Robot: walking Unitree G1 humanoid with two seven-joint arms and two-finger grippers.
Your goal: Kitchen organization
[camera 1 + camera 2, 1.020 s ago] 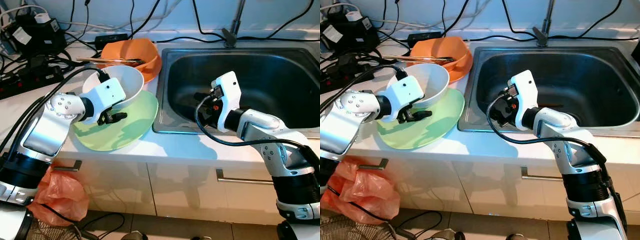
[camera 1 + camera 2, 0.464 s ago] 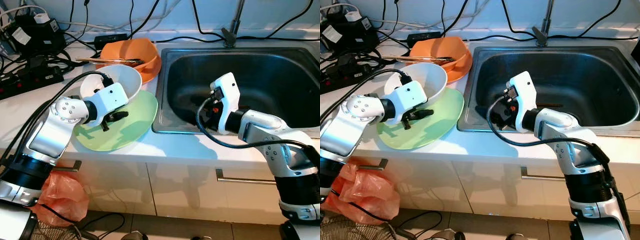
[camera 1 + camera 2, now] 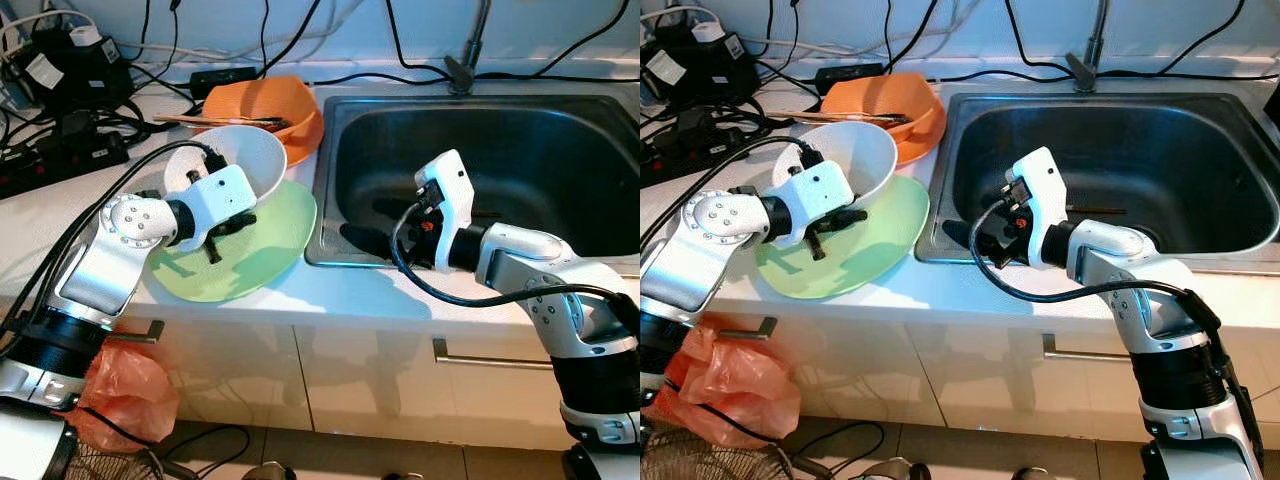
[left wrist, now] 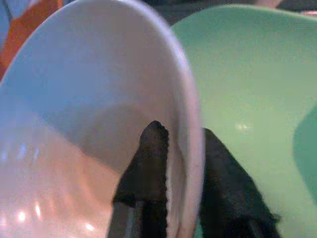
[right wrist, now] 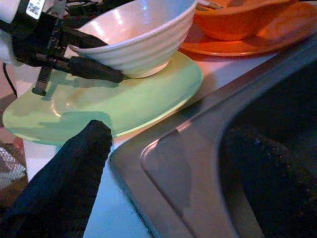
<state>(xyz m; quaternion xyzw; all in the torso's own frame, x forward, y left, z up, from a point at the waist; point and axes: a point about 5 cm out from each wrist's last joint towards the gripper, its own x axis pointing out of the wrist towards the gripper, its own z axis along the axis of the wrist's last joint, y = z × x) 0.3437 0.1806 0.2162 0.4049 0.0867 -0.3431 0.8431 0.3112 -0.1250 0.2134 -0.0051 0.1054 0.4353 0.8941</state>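
A white ribbed bowl (image 3: 236, 160) rests on a pale green plate (image 3: 270, 235) on the counter, left of the steel sink (image 3: 560, 140). My left gripper (image 4: 181, 131) is shut on the bowl's near rim, one finger inside and one outside. Behind them an orange bowl (image 3: 262, 104) carries chopsticks (image 3: 215, 121) across its rim. Over the sink's front left corner my right gripper (image 3: 372, 225) is open; one finger (image 5: 81, 163) hangs above the counter edge and the other (image 5: 262, 163) inside the basin, holding nothing.
Power strips and tangled cables (image 3: 60, 110) crowd the back left of the counter. The tap base (image 3: 465, 70) stands behind the sink. A thin dark stick (image 3: 1095, 211) lies in the basin. An orange plastic bag (image 3: 120, 395) hangs below the counter edge.
My right gripper has moved slightly left and nearer, still over the front left of the sink. The left gripper has closed on the bowl's rim.
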